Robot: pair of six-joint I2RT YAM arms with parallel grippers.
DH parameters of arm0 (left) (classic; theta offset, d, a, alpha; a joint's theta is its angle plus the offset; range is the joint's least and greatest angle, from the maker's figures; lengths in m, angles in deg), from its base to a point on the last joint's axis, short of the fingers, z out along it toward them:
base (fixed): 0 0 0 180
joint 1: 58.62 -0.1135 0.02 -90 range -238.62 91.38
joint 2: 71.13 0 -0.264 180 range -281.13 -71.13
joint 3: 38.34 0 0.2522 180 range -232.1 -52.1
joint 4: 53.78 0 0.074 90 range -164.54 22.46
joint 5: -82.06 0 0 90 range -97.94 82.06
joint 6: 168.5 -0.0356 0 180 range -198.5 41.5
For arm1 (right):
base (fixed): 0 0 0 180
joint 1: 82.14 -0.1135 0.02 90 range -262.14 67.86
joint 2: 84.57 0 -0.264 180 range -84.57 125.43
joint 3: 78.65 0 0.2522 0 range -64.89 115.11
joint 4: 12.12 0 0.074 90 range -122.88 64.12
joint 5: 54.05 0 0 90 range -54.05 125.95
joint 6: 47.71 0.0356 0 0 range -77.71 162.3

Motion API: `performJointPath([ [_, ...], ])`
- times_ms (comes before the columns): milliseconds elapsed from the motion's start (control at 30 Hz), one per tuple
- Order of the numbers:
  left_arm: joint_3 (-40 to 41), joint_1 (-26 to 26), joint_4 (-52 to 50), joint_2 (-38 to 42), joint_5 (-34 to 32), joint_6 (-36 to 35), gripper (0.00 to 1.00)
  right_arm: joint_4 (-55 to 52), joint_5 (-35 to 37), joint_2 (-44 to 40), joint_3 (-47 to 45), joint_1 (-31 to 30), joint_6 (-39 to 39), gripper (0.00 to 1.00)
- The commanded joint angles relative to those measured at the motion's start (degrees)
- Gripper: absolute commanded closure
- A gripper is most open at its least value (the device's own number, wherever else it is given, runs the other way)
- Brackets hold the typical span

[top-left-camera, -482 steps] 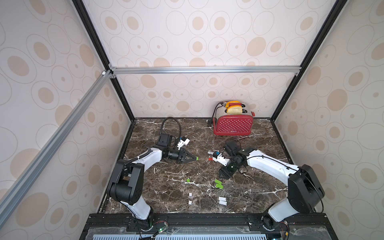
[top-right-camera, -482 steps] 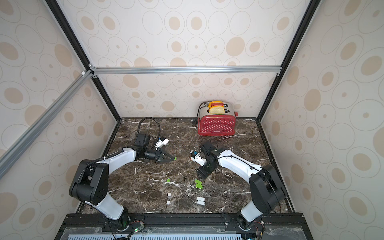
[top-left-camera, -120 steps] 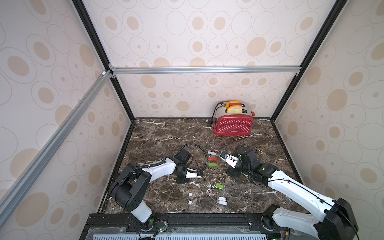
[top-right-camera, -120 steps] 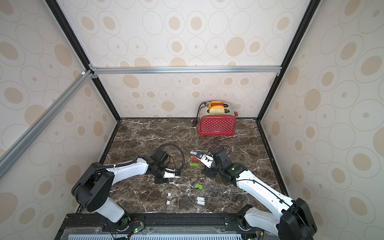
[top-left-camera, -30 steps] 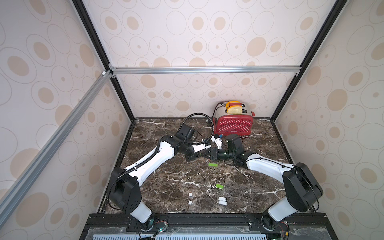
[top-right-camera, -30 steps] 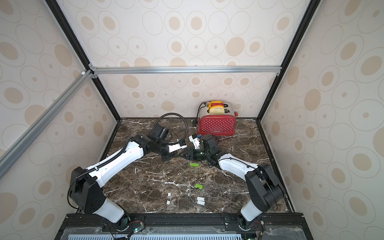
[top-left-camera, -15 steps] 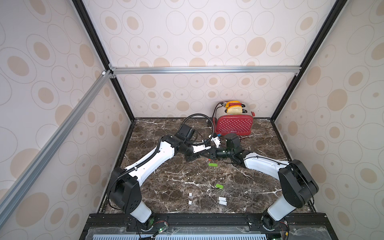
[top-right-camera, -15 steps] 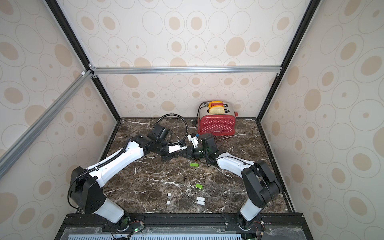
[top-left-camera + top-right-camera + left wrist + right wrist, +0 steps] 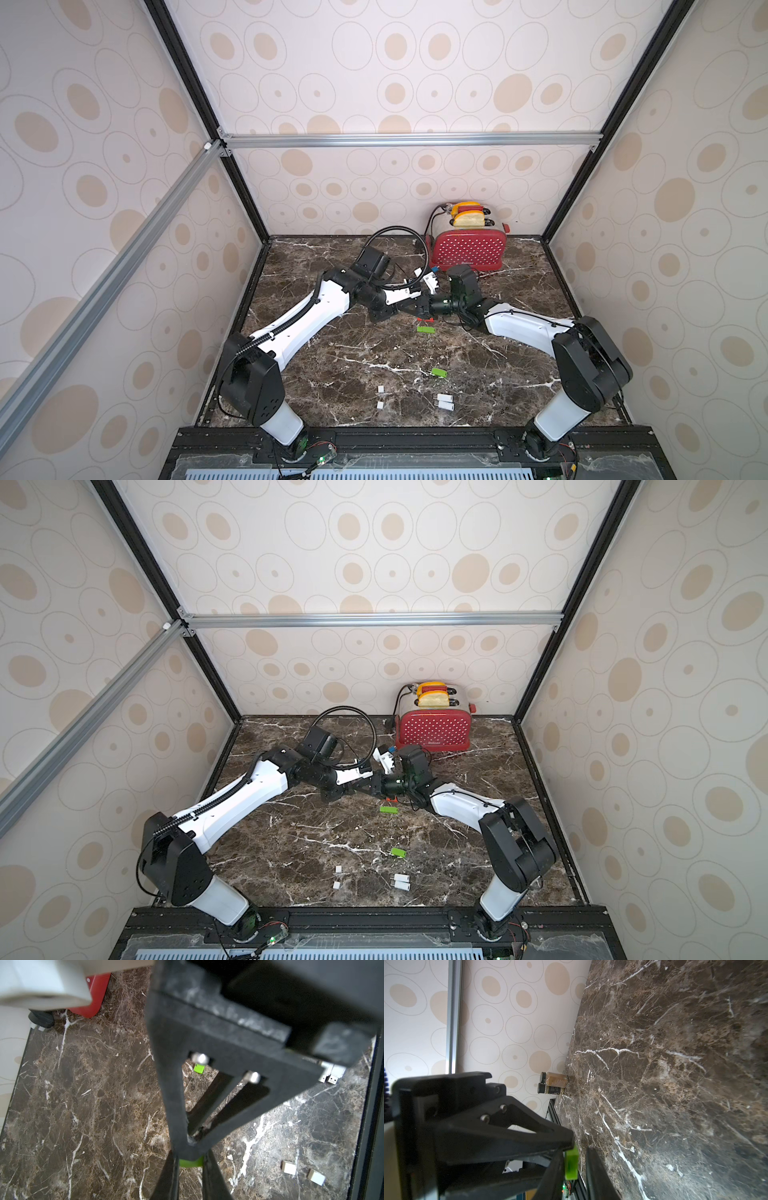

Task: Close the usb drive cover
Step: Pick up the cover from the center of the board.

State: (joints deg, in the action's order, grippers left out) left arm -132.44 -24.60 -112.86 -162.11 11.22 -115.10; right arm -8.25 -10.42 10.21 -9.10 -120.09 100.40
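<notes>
Both arms meet tip to tip above the middle of the marble table (image 9: 332,353). In the left wrist view my left gripper (image 9: 191,1153) is shut on a green usb drive (image 9: 190,1163), which fills the gap between its fingers. My right gripper's black tip overlaps the drive's end there. In the right wrist view the same green usb drive (image 9: 571,1164) sits between the fingers of my right gripper (image 9: 574,1150). It lies against one finger, with a narrow gap to the other. I cannot make out the cover on its own. In both top views the drive is hidden where the left gripper (image 9: 417,306) and right gripper (image 9: 426,307) meet.
On the table below lie a red drive (image 9: 424,319), two green drives (image 9: 425,329) (image 9: 439,372), two white caps (image 9: 380,389) and two white drives (image 9: 444,398). A red toaster (image 9: 469,251) stands at the back. Two spice jars (image 9: 554,1082) stand by the left wall.
My right gripper has edged in to the left gripper's tip and its jaws have narrowed around the green drive. The left arm holds still.
</notes>
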Motion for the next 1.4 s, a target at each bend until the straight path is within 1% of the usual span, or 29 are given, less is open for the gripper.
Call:
performJointPath([
  [0, -3.86, 0.52, 1.27, -0.84, 2.72, 0.71, 0.82, 1.73, -1.59, 1.26, 1.17, -1.11, 0.55, 0.78],
  [100, -4.37, 0.52, 1.53, -1.08, 2.99, 1.64, 0.82, 3.07, -2.21, 1.46, 0.92, -1.14, 1.42, 0.79],
  [267, -5.18, 0.52, 1.62, -1.43, 3.26, 2.49, 0.82, 4.6, -2.86, 1.47, 0.91, -1.08, 2.27, 0.87],
  [533, -4.96, 0.52, 1.61, -1.39, 3.08, 2.08, 0.82, 5.24, -3.03, 1.55, 0.81, -1.16, 2.45, 0.91],
  [600, -4.83, 0.52, 1.68, -1.35, 2.94, 1.97, 0.8, 5.25, -3.03, 1.39, 0.81, -1.05, 2.41, 0.91],
  [700, -4.4, 0.51, 1.51, -1.22, 2.75, 1.84, 0.72, 5.18, -2.94, 1.03, 0.63, -0.73, 2.3, 0.91],
  [833, -3.03, 0.45, 1.11, -0.36, 2.47, 1.77, 0.56, 5.1, -2.59, 0.06, -0.2, 0.41, 2.14, 0.91],
  [1000, 0.23, -0.86, 0.07, 2.48, 3.6, 2.31, 0.39, 2.94, -2.31, -1.77, -1.5, 2.23, -0.08, 0.91],
  [1133, 2.33, -5.6, -0.3, 4.68, 9.78, 6.24, 0.35, 3.94, -2.17, -3.13, -3.61, 4.14, 0.38, 0.91],
  [1233, 3.3, -9.46, -0.78, 5.15, 17.31, 11.02, 0.34, 6.65, -1.93, -3.67, -4.76, 4.91, 2.32, 0.91],
  [1267, 4.2, -10.81, 0.37, 5.28, 20.8, 14.62, 0.34, 7.98, -1.88, -3.64, -5.09, 5.04, 3.27, 0.91],
  [1333, 6.95, -13.47, 5.27, 5.88, 29.17, 24.05, 0.33, 11.5, -1.76, -3.33, -5.64, 5.27, 5.87, 0.91],
  [1367, 8.87, -15.11, 10.2, 6.07, 33.64, 30.0, 0.33, 13.06, -1.69, -3.01, -5.73, 5.31, 7.11, 0.91],
])
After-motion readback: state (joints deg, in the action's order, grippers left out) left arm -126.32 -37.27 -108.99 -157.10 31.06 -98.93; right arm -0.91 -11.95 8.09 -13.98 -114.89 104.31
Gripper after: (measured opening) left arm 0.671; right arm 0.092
